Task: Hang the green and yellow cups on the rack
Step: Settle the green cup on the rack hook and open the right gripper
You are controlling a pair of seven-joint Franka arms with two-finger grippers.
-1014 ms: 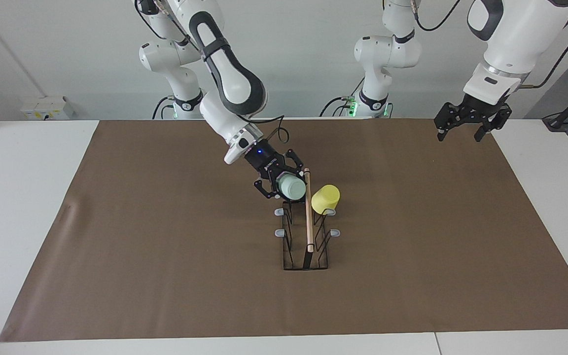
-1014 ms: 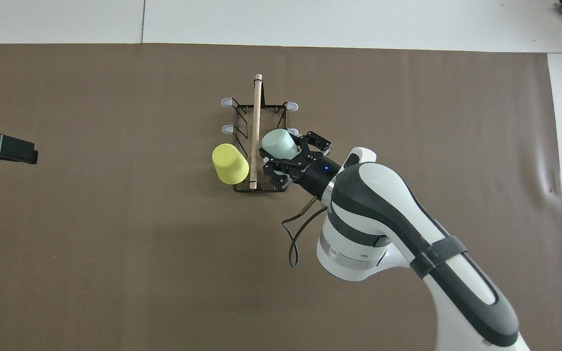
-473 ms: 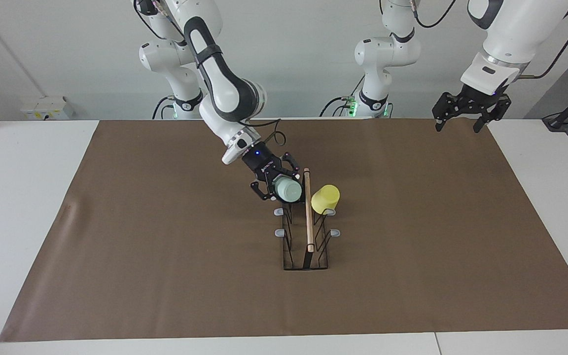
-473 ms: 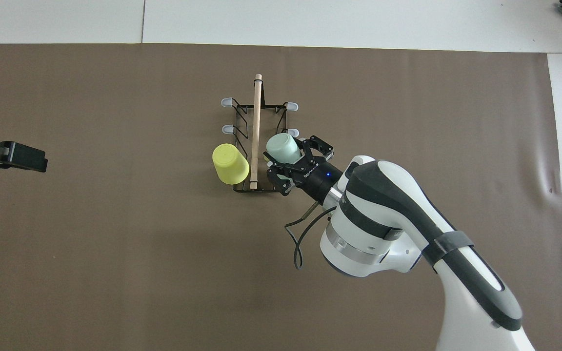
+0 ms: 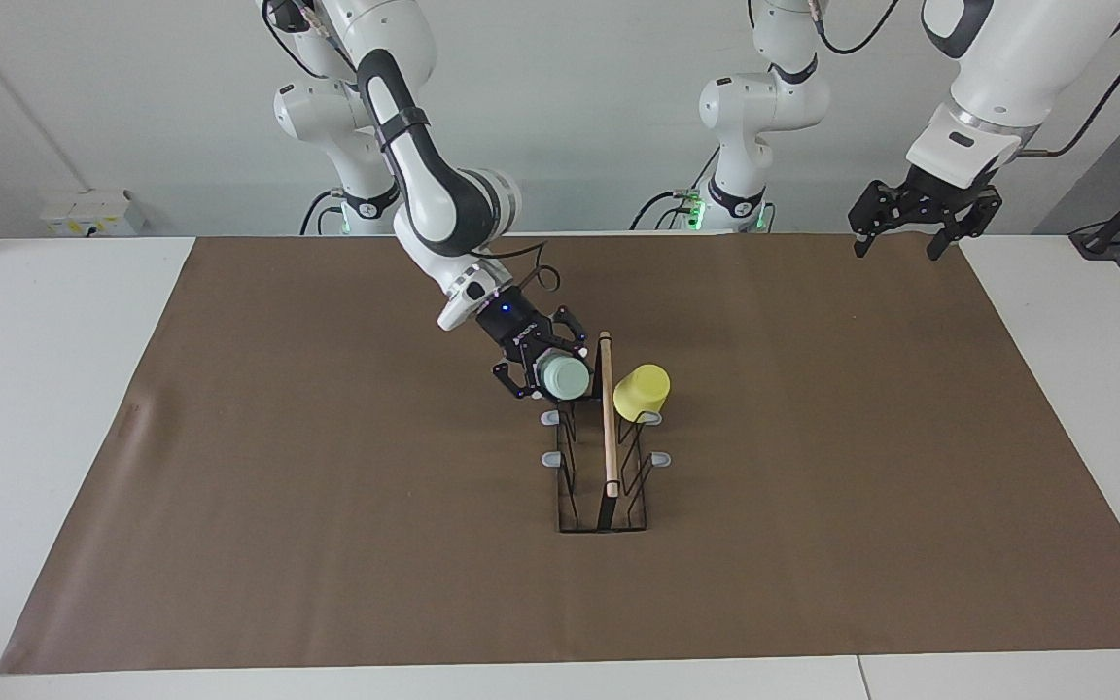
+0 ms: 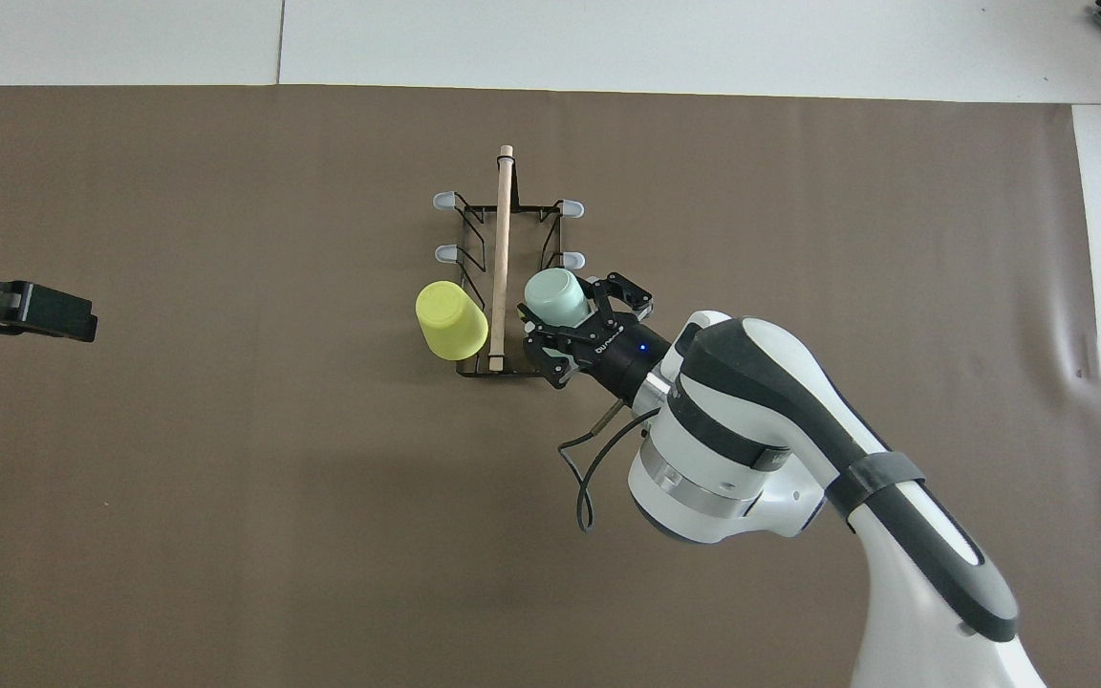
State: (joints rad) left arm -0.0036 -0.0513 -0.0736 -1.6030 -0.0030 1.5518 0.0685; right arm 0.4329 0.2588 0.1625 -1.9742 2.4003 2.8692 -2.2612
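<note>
The black wire rack with a wooden rod on top stands mid-table; it also shows in the overhead view. The yellow cup hangs upside down on the rack's prong nearest the robots, on the left arm's side; it also shows in the overhead view. My right gripper is shut on the mint green cup, tilted, at the nearest prong on the right arm's side. The overhead view shows this gripper and cup beside the rod. My left gripper is open and empty, raised over the mat's corner.
A brown mat covers most of the white table. Grey-tipped prongs stick out of both sides of the rack. The left gripper shows at the overhead view's edge.
My right gripper has drawn the green cup slightly away from the rod and lower, toward the prong. My left gripper has barely moved, still raised over the mat's corner.
</note>
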